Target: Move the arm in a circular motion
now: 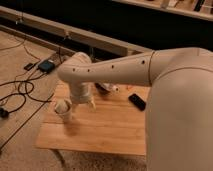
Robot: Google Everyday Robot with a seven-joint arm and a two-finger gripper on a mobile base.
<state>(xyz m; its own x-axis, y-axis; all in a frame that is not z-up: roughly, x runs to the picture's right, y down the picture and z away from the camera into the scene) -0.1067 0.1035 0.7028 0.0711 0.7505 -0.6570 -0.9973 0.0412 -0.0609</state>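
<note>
The cream arm (125, 67) points its fingers (90, 103) down over the wooden table (115, 131), beside a paper cup (64, 108).
</note>
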